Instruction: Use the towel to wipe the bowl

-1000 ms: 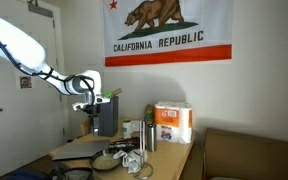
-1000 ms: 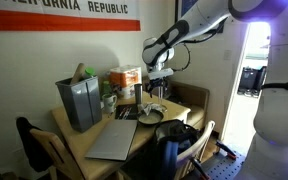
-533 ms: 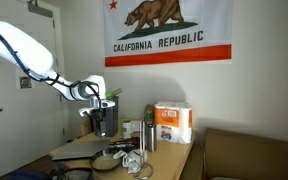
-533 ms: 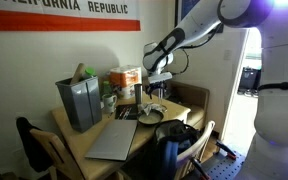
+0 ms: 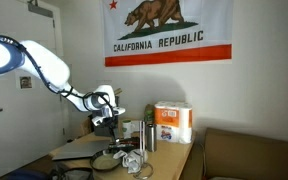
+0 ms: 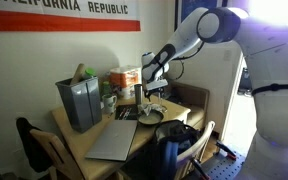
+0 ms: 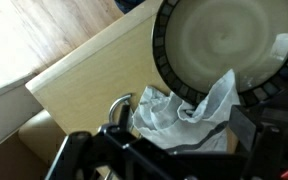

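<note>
on the pale counter, the towel lies crumpled, one corner lapping over the dark rim of the bowl, which is cream inside. pincer sits right over the towel, jaws wide, gripping nothing; contact with the cloth cannot be told. paper-roll pack stands well apart.

One bowl, one towel, one flag, one paper-roll pack, one metal cup, one grey bin
</note>
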`<state>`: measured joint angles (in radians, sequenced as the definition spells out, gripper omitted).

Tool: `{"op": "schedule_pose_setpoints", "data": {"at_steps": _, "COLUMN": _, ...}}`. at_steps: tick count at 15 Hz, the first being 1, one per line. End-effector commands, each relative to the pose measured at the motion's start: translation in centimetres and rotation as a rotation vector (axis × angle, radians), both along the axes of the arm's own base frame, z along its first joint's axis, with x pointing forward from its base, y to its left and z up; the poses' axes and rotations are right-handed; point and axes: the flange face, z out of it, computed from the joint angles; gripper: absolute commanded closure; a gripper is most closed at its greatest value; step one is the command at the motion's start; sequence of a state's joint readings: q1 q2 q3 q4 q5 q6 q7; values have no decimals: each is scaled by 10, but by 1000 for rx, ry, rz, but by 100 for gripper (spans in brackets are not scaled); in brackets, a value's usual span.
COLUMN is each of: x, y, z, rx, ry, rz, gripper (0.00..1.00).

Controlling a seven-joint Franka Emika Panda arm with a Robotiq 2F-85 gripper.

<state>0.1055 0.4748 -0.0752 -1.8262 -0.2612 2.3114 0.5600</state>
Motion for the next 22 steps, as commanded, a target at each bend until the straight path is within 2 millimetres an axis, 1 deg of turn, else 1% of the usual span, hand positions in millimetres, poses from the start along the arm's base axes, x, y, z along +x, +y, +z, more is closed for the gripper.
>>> {"op": "schedule_pose_setpoints", "data": {"at_steps": 1, "x": 29, "y": -11, "z": -19, "rx": -46, "ry": -59, "rz": -56, "gripper": 0}}
{"op": "schedule_pose_setpoints", "data": {"at_steps": 5, "x": 50, "y": -30, "z": -41, "rx": -59, "ry": -108, "rz": -119, "gripper": 0}}
{"op": "schedule_pose_setpoints", "data": {"at_steps": 9, "x": 61, "y": -40, "z": -66, "rx": -74, "ry": -130, "rz": -175, "gripper": 0}}
{"op": "schedule_pose_setpoints", "data": {"at_steps": 12, "x": 63, "y": -39, "z": -85, "rx": -78, "ry": -124, "rz": -197, "gripper": 0}}
{"op": "schedule_pose_setpoints", "data": {"at_steps": 15, "x": 64, "y": -34, "z": -98, "rx": -83, "ry": -123, "rz": -209, "gripper": 0}}
{"op": "schedule_pose_setpoints", "data": {"at_steps": 19, "x": 68, "y": -30, "z": -104, "rx": -92, "ry": -137, "rz": -235, "gripper": 0}}
{"op": "schedule_pose_setpoints", "data": {"at_steps": 22, "x": 67, "y": -32, "z": -109, "rx": -99, "ry": -136, "rz": -240, "gripper": 0}}
